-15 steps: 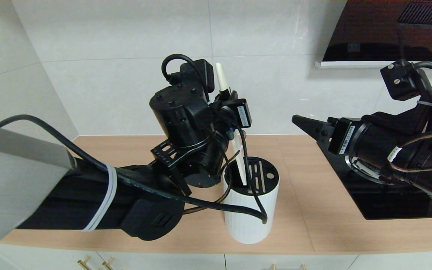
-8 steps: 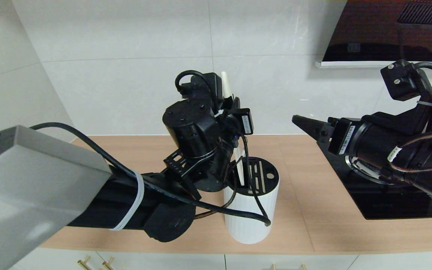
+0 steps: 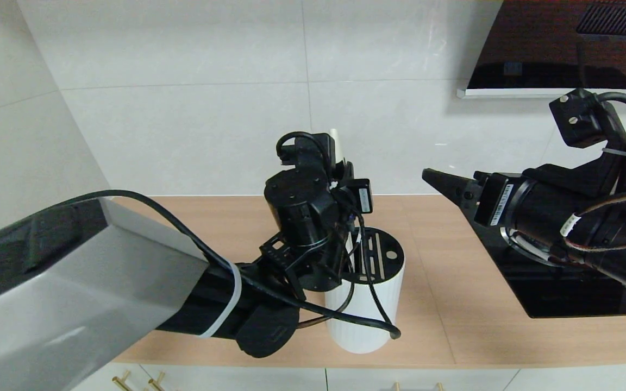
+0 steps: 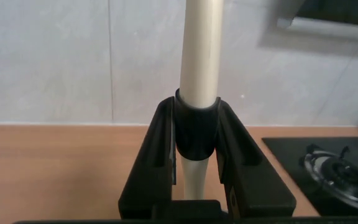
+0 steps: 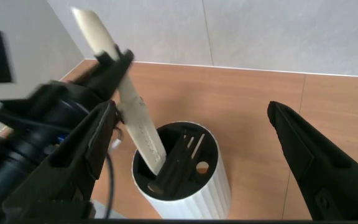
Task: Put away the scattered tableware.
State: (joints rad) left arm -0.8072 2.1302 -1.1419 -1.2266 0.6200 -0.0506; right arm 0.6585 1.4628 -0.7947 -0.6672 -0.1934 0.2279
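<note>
A knife with a cream handle (image 3: 336, 142) stands almost upright, and my left gripper (image 3: 346, 172) is shut on that handle (image 4: 201, 56). Its pale blade (image 5: 138, 134) slants down into a slot of the white ribbed cylindrical holder (image 3: 364, 304), whose black slotted top (image 5: 182, 165) faces up. The left gripper (image 4: 196, 124) clamps the handle between black fingers (image 4: 160, 149), directly above the holder's left side. My right gripper (image 3: 437, 182) hangs open to the right of the holder, above the counter's seam with the hob, nothing between its widely spread fingers (image 5: 309, 162).
The wooden counter (image 3: 182, 217) runs along a white tiled wall. A black hob (image 3: 552, 293) with a burner (image 4: 340, 180) lies at the right, under a dark range hood (image 3: 563, 43). The holder stands near the counter's front edge.
My left arm has moved right and down, sinking the knife deeper into the holder, with less handle showing above the gripper. The right arm has hardly shifted.
</note>
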